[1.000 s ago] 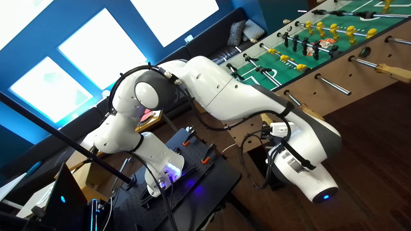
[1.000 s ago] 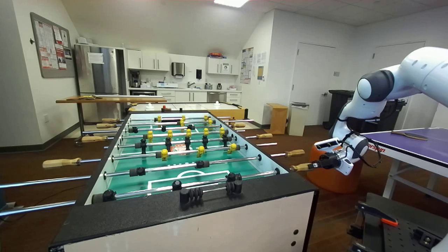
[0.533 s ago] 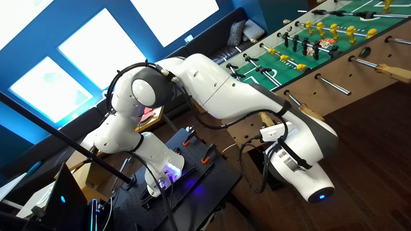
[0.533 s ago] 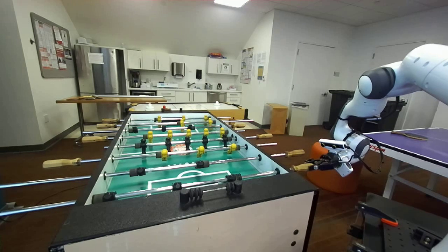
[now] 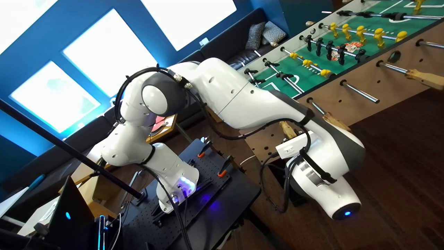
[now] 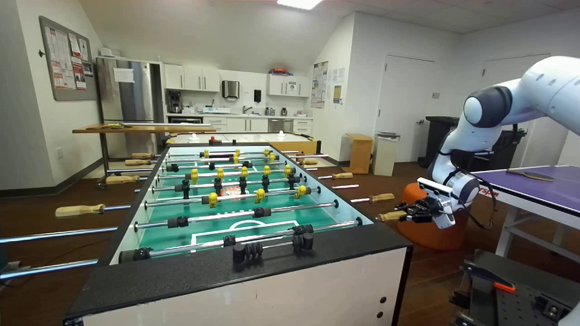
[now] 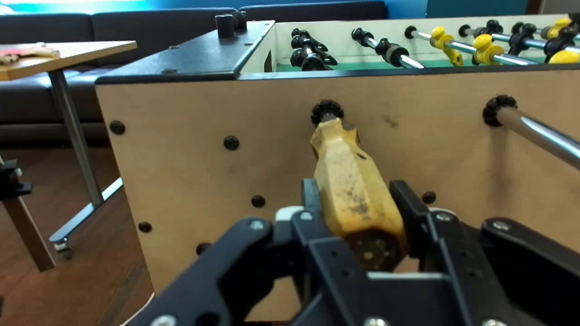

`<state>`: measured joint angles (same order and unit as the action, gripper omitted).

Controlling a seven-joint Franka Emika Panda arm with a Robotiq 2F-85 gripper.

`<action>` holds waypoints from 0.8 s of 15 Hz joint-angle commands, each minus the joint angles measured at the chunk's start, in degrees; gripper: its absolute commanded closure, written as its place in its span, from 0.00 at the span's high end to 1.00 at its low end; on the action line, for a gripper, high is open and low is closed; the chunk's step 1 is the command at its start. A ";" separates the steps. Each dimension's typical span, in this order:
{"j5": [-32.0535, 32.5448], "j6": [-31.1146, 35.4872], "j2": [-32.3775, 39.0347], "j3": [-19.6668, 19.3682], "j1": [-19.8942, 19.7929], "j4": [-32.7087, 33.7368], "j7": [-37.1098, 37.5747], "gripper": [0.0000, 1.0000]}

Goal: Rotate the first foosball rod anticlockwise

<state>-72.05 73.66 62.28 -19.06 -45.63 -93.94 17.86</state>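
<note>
The hand [image 7: 355,184] seems to clasp the first foosball rod's handle [image 7: 351,179] end-on, a sensible hold for rolling it anticlockwise.

In the wrist view, the tan side panel [image 7: 190,172] of the foosball table [image 6: 253,294] is set directly beyond the gripper [image 7: 357,199] and is dotted with dark bolts [image 7: 231,143], mostly to the gripper's left. The table's black end ledge [image 7: 181,56] is seen above and to the left of the gripper, with ribbed black beads [image 7: 225,26] mounted on it. Through the panel the first foosball rod [image 6: 190,248] is passed, its tan handle [image 7: 351,181] set between the two sides of the gripper. To the gripper's right a bare metal rod [image 7: 539,132] is carried in the same panel; higher on that side, yellow figures [image 7: 486,49] are held over the green pitch [image 6: 281,203].
</note>
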 commanded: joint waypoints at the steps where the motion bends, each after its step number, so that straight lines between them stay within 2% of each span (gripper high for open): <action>1: 0.79 2.56 -0.99 -0.63 0.99 -0.88 -10.64 0.17; 12: 0.07 3.39 -1.77 -0.06 0.19 -2.73 -42.37 0.17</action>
<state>-73.17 73.68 62.12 -19.06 -46.31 -95.16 -16.89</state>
